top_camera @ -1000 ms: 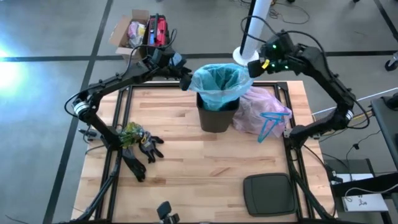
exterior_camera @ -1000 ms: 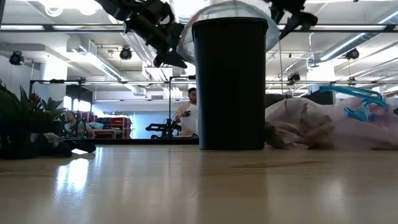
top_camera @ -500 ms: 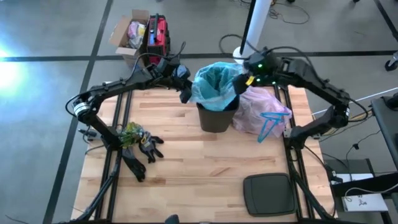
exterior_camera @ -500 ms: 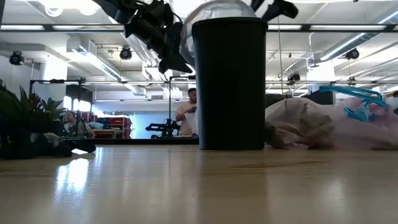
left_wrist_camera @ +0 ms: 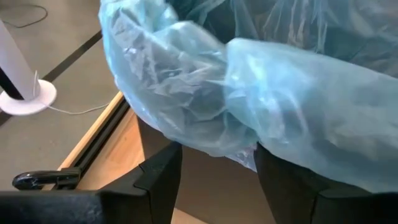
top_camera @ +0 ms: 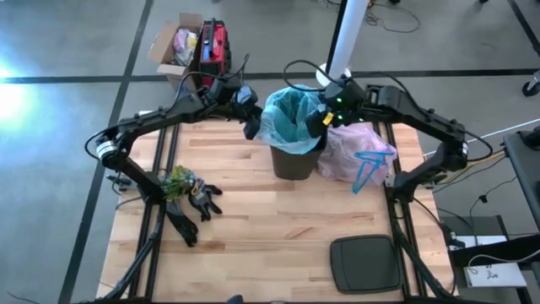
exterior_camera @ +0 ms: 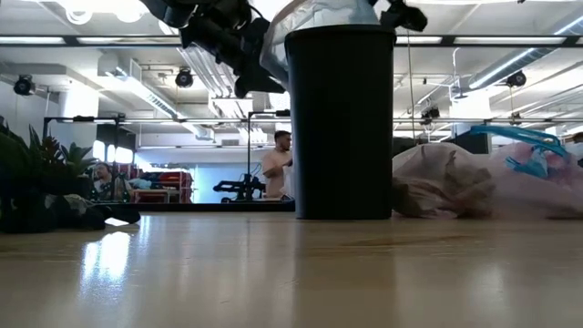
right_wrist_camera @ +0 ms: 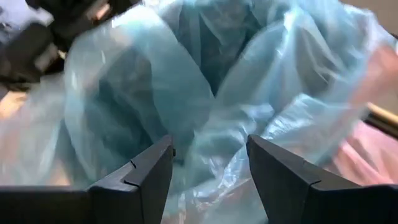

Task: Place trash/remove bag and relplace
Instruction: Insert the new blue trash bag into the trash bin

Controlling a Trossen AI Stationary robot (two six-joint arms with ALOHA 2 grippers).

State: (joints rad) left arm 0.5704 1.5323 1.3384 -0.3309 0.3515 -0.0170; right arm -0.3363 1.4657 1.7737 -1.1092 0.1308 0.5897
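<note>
A black bin (top_camera: 295, 159) stands on the table's far middle, with a light blue translucent bag (top_camera: 291, 118) sitting in it and spilling over its rim. The pale pink bag (top_camera: 354, 152) with blue drawstrings (top_camera: 364, 169) lies on its side on the table, against the bin's right. My left gripper (top_camera: 251, 127) is at the bin's left rim, open, with the blue bag's overhang (left_wrist_camera: 242, 149) between its fingers. My right gripper (top_camera: 324, 120) is at the right rim, open, with blue plastic (right_wrist_camera: 211, 155) between its fingers. Loose trash is out of view. My left gripper comes from the table's left, slanting down, and the blue bag's hanging edge (left_wrist_camera: 249, 158) reaches down between its open fingers; I cannot tell whether they touch it. My right gripper comes from the right, slanting down, with bunched blue plastic (right_wrist_camera: 214, 180) between its open fingers; touching cannot be told.
Black gloves with a green thing (top_camera: 190, 192) lie at the table's left. A dark lid (top_camera: 364, 263) rests at the near right. A white pole (top_camera: 342, 42) stands beyond the far edge, and a cardboard box (top_camera: 173, 40) sits on the floor. A person (exterior_camera: 278, 164) stands far behind.
My right gripper has swung from beyond the bin's far right toward the left and down, onto the blue bag at the right rim. My left gripper has shifted slightly toward the near edge along the left rim. The blue bag's top has been pushed narrower on its right side.
</note>
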